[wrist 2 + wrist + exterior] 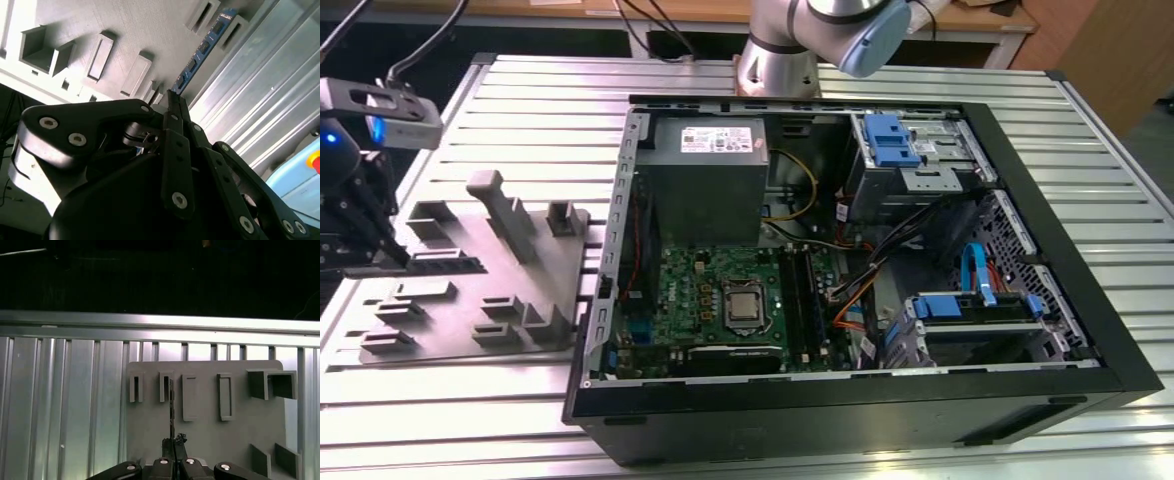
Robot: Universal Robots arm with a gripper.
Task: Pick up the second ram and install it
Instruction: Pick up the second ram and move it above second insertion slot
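The second ram [202, 47] is a thin blue-green stick with black chips, held on edge above the grey holder [125, 30]. In the first wrist view the ram [171, 405] is edge-on, running out from my fingertips. My gripper [172, 100] is shut on the ram's near end, its black fingers pressed together around it. In the exterior view the gripper [367, 250] hangs at the far left over the holder [494, 290], with the ram [447, 262] dark beside it. The green motherboard [720, 300] lies inside the open case.
The open black computer case [854, 400] takes up the exterior view's right, with a grey power-supply box [707, 150], blue drive brackets [894, 140] and loose cables. The holder carries several raised blocks and slots [225, 395]. Everything rests on a ribbed metal table [454, 420].
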